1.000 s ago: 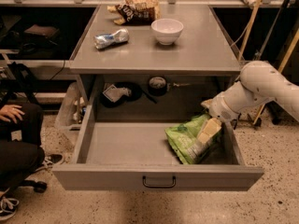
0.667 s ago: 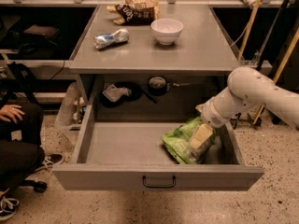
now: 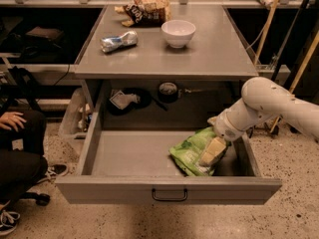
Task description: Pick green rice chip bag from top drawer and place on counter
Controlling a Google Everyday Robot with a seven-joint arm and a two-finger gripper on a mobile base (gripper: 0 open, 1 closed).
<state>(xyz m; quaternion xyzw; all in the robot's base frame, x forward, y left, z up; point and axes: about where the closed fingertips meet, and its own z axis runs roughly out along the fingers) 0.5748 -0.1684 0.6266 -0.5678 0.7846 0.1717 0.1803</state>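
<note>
The bag point(image 3: 188, 152) lies in the front right part of the drawer point(image 3: 129, 156), near the right wall. It is green and crinkly, and it looks a bit crumpled and tilted. I think it is very light and soft, with air and chips inside. It will squash if it is pinched hard, and the chips could break. Its skin looks smooth, so it may slip. A good place to hold it is a flat edge or a fold, where the two sides press together, not the puffy middle.

The tool point(image 3: 212, 152) is down in the drawer, on the right side of the bag and touching it. I cannot tell if the tool is open or closed, or if it has the bag yet. The white arm point(image 3: 269, 101) comes in from the right.

The drawer is pulled out wide, so I think the bag can go straight up. Above it is the bench point(image 3: 214, 59). On the bench sit a white bowl point(image 3: 178, 32), a brown bag point(image 3: 149, 6) and a shiny crushed can point(image 3: 118, 41). The front right of the bench looks like a good spot for the bag, away from these.
</note>
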